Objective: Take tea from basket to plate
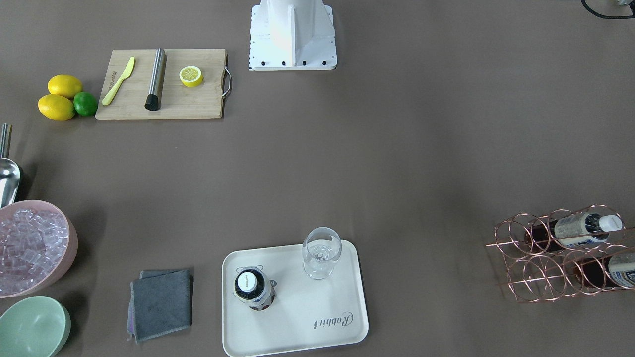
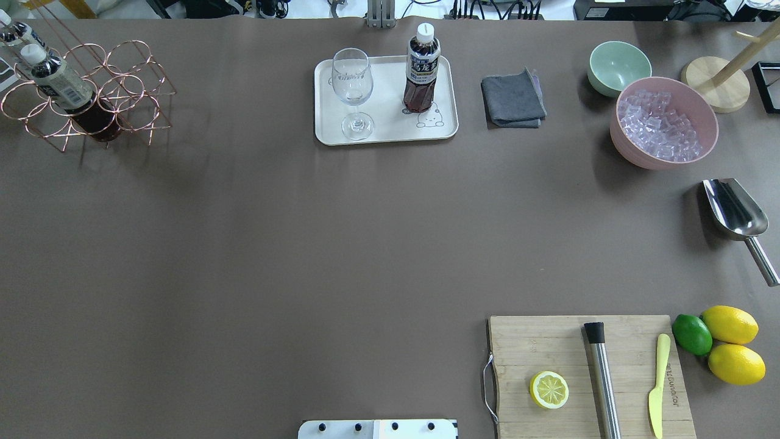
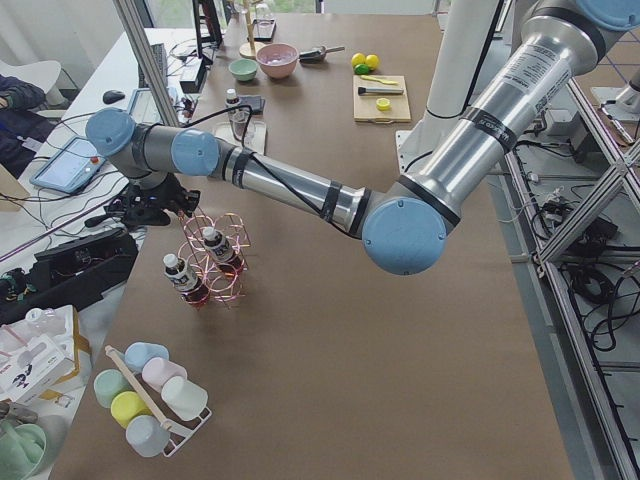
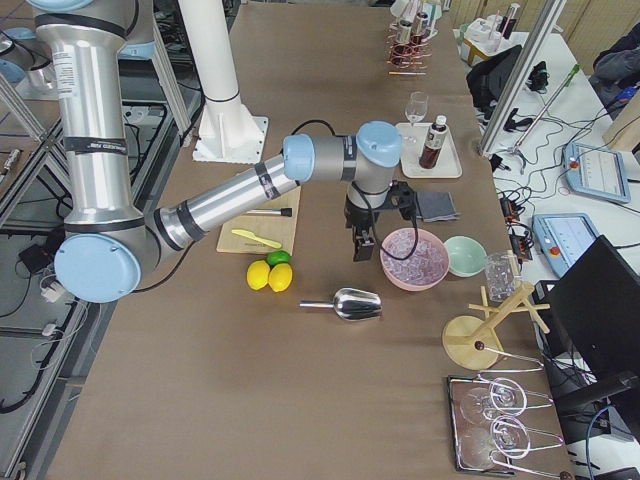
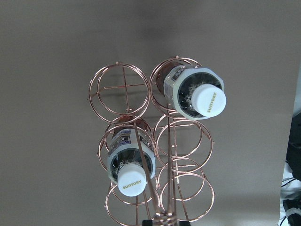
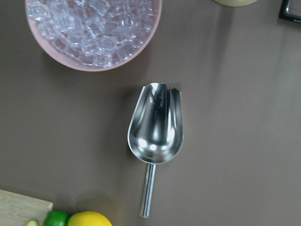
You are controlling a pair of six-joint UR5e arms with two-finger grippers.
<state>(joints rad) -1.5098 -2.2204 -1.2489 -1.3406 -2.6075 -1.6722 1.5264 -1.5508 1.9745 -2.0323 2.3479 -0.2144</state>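
One tea bottle [image 2: 421,73] stands upright on the cream plate [image 2: 390,131], beside a wine glass [image 2: 351,91]. The copper wire basket [image 2: 128,73] sits at the far left corner. It holds two more tea bottles [image 5: 197,94] [image 5: 129,165], leaning in their ring cells. My left gripper [image 3: 165,208] is closed on the basket's handle; it shows only in the exterior left view. My right gripper [image 4: 364,250] hangs beside the pink bowl, above a metal scoop [image 6: 155,125], and it is open.
To the right of the plate lie a grey cloth [image 2: 513,97], a mint-green bowl [image 2: 618,64] and a pink bowl of ice [image 2: 664,122]. A cutting board [image 2: 585,347] with a lemon half, a metal rod and a knife is near right, with lemons and a lime beside it.
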